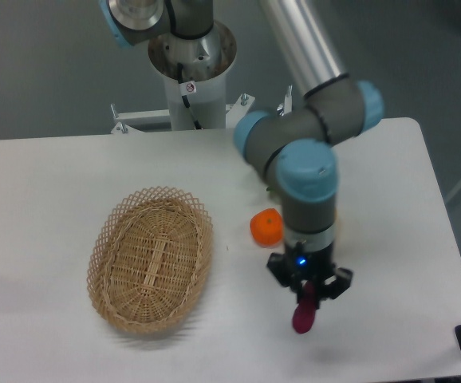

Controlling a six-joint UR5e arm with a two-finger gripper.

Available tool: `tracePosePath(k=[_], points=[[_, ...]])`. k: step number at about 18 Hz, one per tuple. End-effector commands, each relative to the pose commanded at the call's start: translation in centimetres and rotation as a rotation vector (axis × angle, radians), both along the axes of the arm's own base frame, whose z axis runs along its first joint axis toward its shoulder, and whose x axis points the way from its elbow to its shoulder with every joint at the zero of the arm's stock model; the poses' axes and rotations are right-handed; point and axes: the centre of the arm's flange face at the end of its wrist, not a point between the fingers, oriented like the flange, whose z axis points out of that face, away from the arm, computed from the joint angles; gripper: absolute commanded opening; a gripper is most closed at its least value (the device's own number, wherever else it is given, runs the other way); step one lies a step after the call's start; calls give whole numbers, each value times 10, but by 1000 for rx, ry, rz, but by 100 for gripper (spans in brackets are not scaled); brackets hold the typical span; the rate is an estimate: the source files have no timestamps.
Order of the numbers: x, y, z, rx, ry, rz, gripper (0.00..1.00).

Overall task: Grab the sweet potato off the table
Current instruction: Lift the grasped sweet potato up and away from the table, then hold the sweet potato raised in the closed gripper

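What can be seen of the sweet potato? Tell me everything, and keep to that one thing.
The sweet potato is a small, slender, dark magenta tuber with a rounded lower end and a smooth, matt skin. It hangs roughly upright, its top hidden between the fingers of the gripper, which is shut on it. It is near the front right of the white table, below and right of the orange fruit and well right of the wicker basket. Whether its lower end touches the tabletop cannot be told.

Smooth matt white table [71,167]; coarse woven wicker basket [151,257]; the sweet potato [304,317] beside it looks matt, perhaps plastic.
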Motion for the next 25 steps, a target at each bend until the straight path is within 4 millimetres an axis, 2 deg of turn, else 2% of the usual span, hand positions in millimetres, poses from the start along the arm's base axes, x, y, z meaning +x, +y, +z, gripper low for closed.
tracePosePath(k=[5,11,25], points=[[-23,-50,47,67,25,-51,29],[-29,-87,72,5,-13,-122,29],[-21,-87,78,-4,-11,-125,29]])
